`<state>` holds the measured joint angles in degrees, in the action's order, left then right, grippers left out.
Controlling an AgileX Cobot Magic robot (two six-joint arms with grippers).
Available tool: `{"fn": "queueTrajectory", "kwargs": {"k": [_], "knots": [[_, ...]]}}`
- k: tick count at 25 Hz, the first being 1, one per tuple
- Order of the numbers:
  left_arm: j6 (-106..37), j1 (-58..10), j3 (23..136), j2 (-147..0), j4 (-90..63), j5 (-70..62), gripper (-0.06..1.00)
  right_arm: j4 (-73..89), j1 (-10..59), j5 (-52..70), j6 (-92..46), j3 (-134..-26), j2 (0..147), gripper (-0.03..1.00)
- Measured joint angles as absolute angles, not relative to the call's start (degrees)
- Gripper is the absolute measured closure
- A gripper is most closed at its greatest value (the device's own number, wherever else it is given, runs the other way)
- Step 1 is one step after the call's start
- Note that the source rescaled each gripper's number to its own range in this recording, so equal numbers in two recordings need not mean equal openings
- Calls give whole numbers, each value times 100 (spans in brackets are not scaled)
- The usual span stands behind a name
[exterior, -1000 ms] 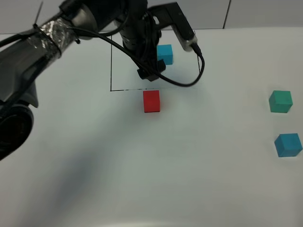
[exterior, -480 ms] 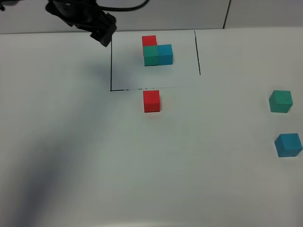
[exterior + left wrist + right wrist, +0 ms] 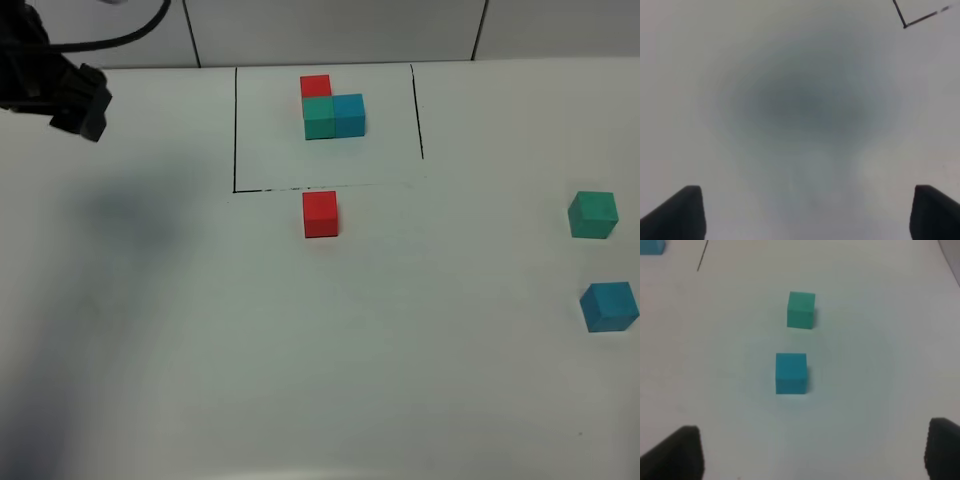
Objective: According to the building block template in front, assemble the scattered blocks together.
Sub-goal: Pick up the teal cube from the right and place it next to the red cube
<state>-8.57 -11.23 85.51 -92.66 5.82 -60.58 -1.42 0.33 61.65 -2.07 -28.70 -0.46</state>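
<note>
Left gripper (image 3: 801,212): my two fingertips sit wide apart, nothing between them but bare white table (image 3: 300,350) under a soft shadow. In the exterior high view this gripper hangs over the table's far left, well apart from every cube. Right gripper (image 3: 812,450): spread equally wide and empty; it is not visible in the exterior high view. Template (image 3: 330,108): red, teal-green and blue cubes touching in an L inside the black outline (image 3: 235,130). Loose red cube (image 3: 320,214): just outside the outline's near edge, in line with the template. Loose teal-green cube (image 3: 592,214) and loose blue cube (image 3: 608,306): far right of the table, near each other but not touching. In the right wrist view both lie ahead of my open fingers, not between them.
</note>
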Motion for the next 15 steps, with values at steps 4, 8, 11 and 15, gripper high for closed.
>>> {"fn": "queueTrajectory", "kwargs": {"k": [4, 8, 11, 15], "knots": [[-567, -1123, 7755, -8349, 653, -5957, 2, -142, 33, 6165, -207, -2870, -46, 11], [-277, -1123, 6965, -7413, 688, -5962, 2, -142, 33, 6165, -207, -2870, -46, 11], [-56, -1123, 6383, -6738, 712, -5962, 2, -142, 33, 6165, -207, -2870, -46, 11], [236, -1123, 5691, -5860, 768, -5862, 2, -142, 33, 6165, -207, -2870, -46, 11]]}}
